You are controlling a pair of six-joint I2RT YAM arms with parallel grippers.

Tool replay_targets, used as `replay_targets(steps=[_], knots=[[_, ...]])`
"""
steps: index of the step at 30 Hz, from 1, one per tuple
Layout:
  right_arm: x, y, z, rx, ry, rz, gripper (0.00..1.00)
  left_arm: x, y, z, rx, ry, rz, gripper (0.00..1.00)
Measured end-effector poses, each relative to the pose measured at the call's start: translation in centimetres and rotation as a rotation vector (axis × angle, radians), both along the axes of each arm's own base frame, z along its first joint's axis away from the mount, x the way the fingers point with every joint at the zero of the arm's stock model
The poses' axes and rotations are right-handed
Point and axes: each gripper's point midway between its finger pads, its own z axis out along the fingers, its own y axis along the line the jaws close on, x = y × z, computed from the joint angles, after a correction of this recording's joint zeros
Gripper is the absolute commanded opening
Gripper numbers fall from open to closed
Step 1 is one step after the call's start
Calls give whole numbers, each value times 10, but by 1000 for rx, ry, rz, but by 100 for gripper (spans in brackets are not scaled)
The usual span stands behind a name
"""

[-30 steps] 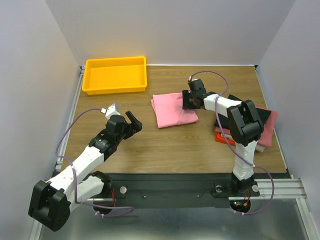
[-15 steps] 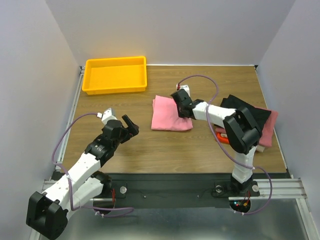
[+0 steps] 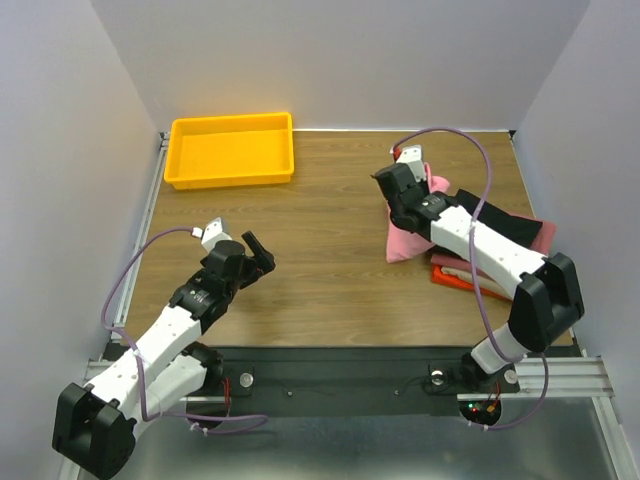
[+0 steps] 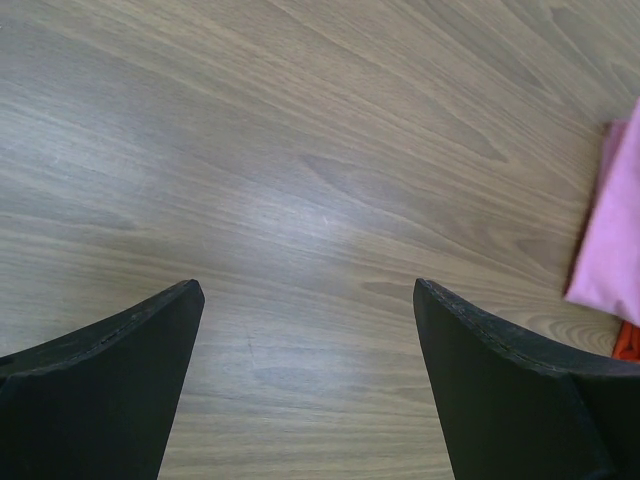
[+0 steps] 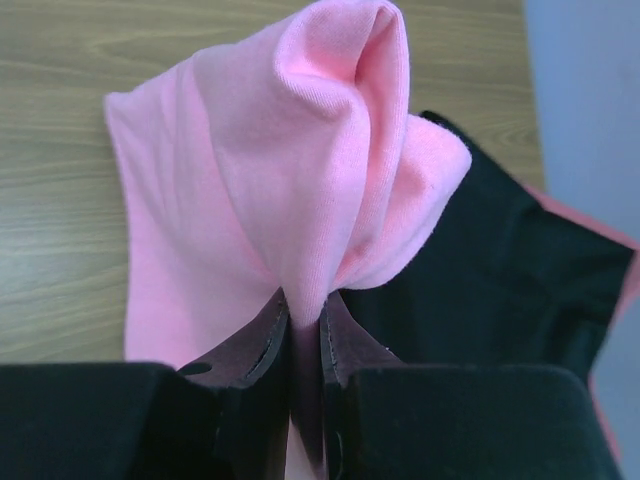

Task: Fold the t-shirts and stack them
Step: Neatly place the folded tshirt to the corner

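Note:
My right gripper [image 3: 400,190] [image 5: 303,305] is shut on a fold of the folded pink t-shirt [image 5: 290,190], lifted off the table; its lower edge [image 3: 402,246] hangs down beside the pile at the right. That pile holds a black t-shirt [image 3: 505,228] [image 5: 500,270] on top, a larger pink one [image 3: 538,262] under it and an orange-red one [image 3: 447,277] at the front. My left gripper [image 3: 258,247] [image 4: 308,290] hovers open over bare wood at the left, nothing between its fingers. In the left wrist view the pink t-shirt [image 4: 610,230] shows at the right edge.
A yellow plastic tray [image 3: 232,150] stands at the back left. Grey walls close the table on three sides. The right arm's purple cable [image 3: 470,160] arcs above the pile.
My right gripper has closed on the pink t-shirt and carried it up and to the right, from the table's middle to the edge of the pile. The left arm has drawn back slightly.

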Motion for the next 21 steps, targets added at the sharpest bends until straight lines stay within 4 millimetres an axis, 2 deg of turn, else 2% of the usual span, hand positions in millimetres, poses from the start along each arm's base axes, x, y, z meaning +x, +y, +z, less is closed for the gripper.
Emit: replay_targets(steps=[9, 16, 21], knots=[[-4, -55, 45, -75, -50, -86, 0, 0, 3, -1, 17, 13, 12, 99], [-16, -104, 78, -52, -96, -153, 0, 5, 3, 12, 13, -12, 18, 99], [-25, -125, 94, -9, -125, -181, 0, 7, 3, 13, 24, -10, 20, 99]])
